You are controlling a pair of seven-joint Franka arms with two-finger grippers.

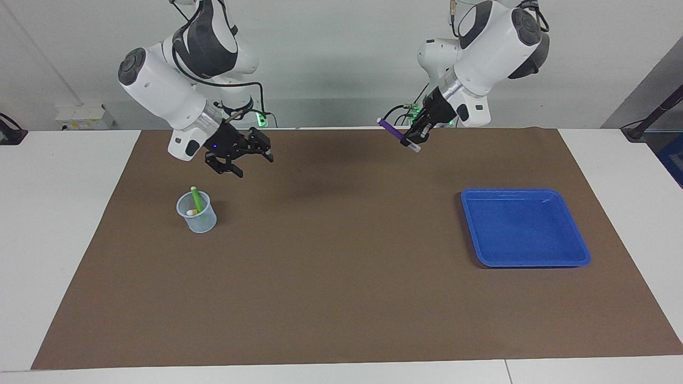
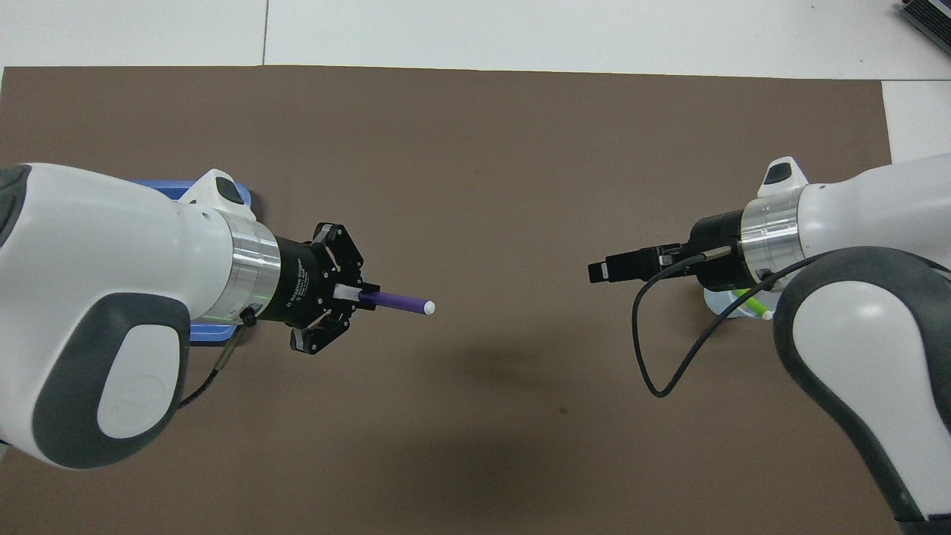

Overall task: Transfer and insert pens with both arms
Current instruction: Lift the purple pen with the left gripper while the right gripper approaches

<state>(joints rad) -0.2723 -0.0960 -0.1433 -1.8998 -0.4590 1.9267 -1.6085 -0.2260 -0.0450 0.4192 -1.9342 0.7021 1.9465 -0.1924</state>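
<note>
My left gripper (image 1: 415,137) is shut on the dark purple pen (image 1: 391,130) and holds it up in the air over the mat, with the pen's long end pointing toward the right arm; it also shows in the overhead view (image 2: 394,300), sticking out of the left gripper (image 2: 348,294). My right gripper (image 1: 253,164) is open and empty, raised over the mat beside a clear cup (image 1: 197,213). The bright green pen (image 1: 197,201) stands in the cup, and a yellow pen (image 1: 193,212) with a pale cap lies lower inside. In the overhead view my right gripper (image 2: 603,269) points toward the left one.
A blue tray (image 1: 525,229) lies empty on the brown mat (image 1: 341,277) toward the left arm's end. In the overhead view the tray (image 2: 160,187) and the cup (image 2: 724,306) are mostly hidden under the arms. White table borders the mat.
</note>
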